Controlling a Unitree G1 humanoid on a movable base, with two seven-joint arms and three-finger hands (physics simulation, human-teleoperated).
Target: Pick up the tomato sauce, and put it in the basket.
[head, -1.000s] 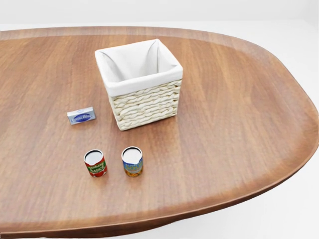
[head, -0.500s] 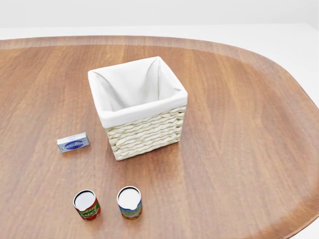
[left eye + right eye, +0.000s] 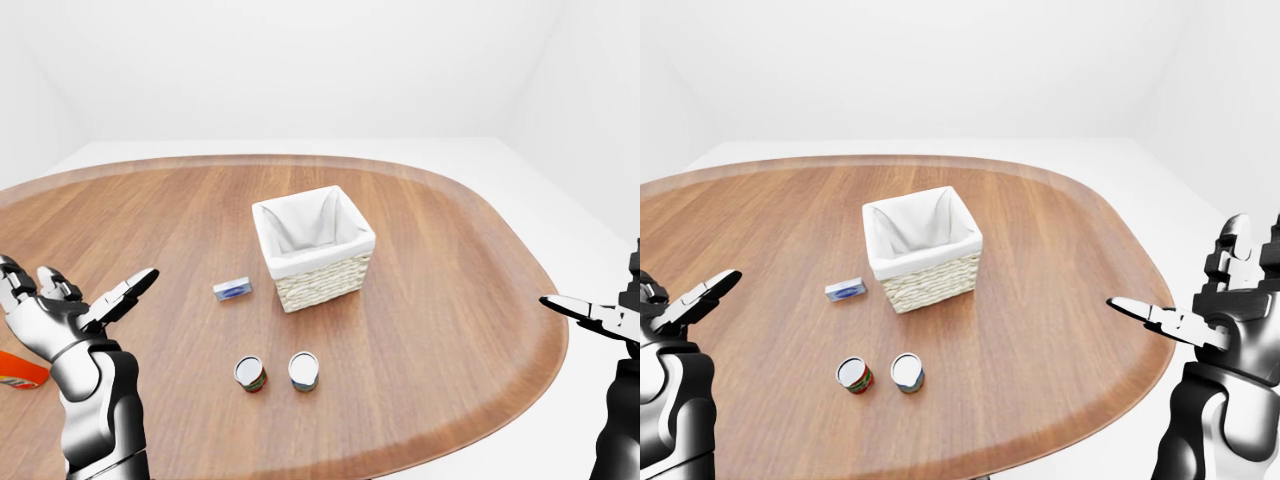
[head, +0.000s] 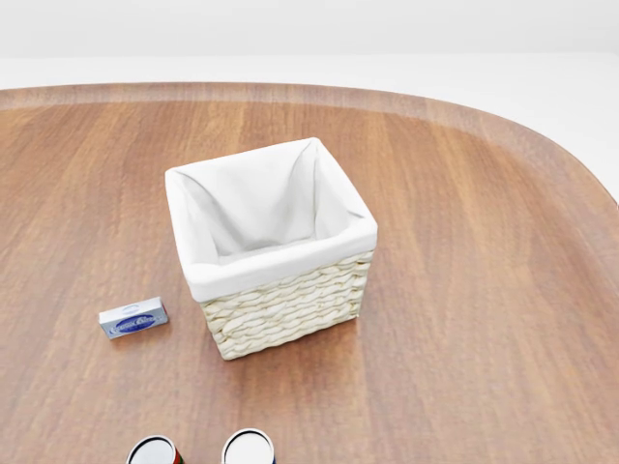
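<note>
here the tomato sauce (image 3: 249, 374) stands upright on the worktop (image 3: 450, 290), a small red can with its long axis vertical and its pale lid facing up. it sits near the robot's edge of the worktop, just left of a second can (image 3: 303, 370) with a blue-and-yellow label, the two close but apart. the basket (image 3: 314, 246), white-lined wicker, stands farther in and a little to the right; a small blue box (image 3: 232, 289) lies flat to the basket's left.

the left hand (image 3: 62, 312) hovers at the left side of the left-eye view, fingers (image 3: 125, 293) spread wide and holding nothing. the right hand (image 3: 1220, 322) hangs off the right edge of the worktop, likewise splayed and empty.

the sauce lies to the right of the left hand and somewhat farther out, well apart from it; the right hand is much more distant. so the left arm looks the better choice, reaching rightward to close round the can's side.
</note>
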